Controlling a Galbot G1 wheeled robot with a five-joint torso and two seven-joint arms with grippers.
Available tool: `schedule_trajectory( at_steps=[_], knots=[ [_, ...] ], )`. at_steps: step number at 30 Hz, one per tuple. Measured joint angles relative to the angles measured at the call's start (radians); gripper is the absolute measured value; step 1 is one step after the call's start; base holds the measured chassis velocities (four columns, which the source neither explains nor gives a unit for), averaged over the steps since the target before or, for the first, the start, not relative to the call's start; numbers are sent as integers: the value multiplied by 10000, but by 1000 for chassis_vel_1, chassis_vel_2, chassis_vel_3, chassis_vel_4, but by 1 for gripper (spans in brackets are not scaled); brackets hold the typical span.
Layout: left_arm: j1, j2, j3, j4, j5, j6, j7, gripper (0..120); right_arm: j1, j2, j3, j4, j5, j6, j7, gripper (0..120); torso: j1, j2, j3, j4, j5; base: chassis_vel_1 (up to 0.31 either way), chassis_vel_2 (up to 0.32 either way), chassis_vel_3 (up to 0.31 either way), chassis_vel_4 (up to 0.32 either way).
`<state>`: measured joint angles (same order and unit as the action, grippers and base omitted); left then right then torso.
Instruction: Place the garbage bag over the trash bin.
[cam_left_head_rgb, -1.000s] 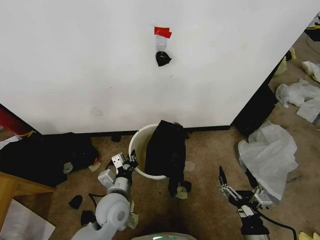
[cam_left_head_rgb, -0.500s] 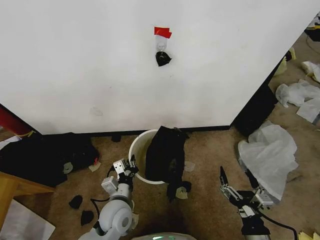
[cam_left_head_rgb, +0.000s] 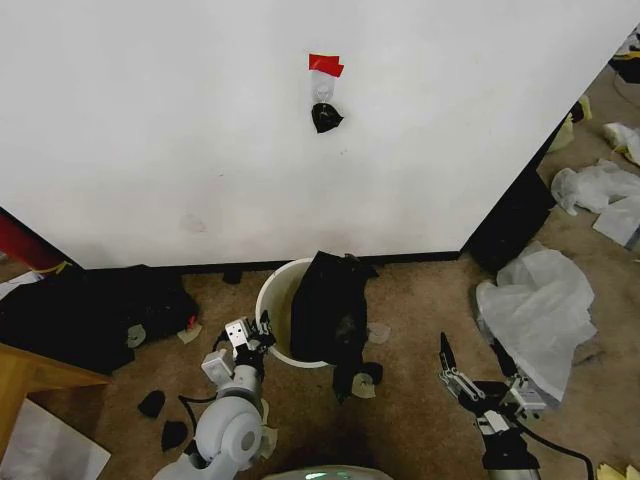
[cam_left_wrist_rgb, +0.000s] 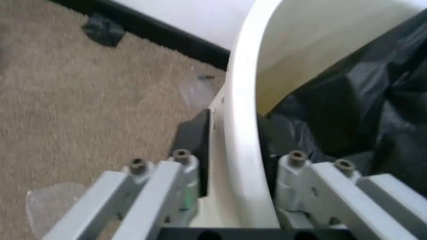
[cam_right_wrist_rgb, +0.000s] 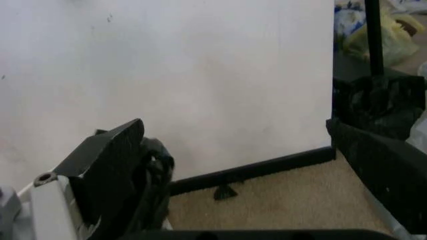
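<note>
Garbage bag, black crumpled plastic, is hanging over the right side of the round cream plastic trash bin, which is standing on tan carpet against the white wall. Left gripper is sitting at the bin's near-left rim; right gripper is hovering well apart, fingers spread. Left wrist view: left gripper is straddling the bin's rim, one finger outside, one inside beside the bag, whether pinching cannot be told. Right wrist view: right gripper is gaping, holding nothing.
</note>
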<state>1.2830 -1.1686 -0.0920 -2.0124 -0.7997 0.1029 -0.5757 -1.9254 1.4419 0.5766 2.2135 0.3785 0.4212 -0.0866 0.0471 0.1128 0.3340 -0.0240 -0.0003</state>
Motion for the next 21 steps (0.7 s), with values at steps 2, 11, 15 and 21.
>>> schedule_trajectory(
  at_steps=[2, 11, 15, 21],
  knots=[
    [-4, 62, -45, -162, -26, 67, -8, 34, 14, 2, -18, -32, -3, -5, 1, 100, 0, 0, 0, 1, 0, 0, 0, 0, 0],
    [-45, 355, -261, -651, -196, 165, -92, 65, 40, -5, -19, -82, 3, -9, -1, 100, 0, -1, -1, 3, 2, 0, 0, 0, 0],
    [-16, 593, -274, -1492, -2, 212, -32, 81, 45, 33, -14, -151, 7, 2, -5, 100, 0, 0, -2, 3, 3, 0, 0, 0, 0],
    [207, 1736, 109, -3262, 611, 792, 835, 99, 139, 47, 203, -194, 140, -18, 160, 100, -2, 0, -3, 4, 4, 0, 0, 0, 0]
  ],
)
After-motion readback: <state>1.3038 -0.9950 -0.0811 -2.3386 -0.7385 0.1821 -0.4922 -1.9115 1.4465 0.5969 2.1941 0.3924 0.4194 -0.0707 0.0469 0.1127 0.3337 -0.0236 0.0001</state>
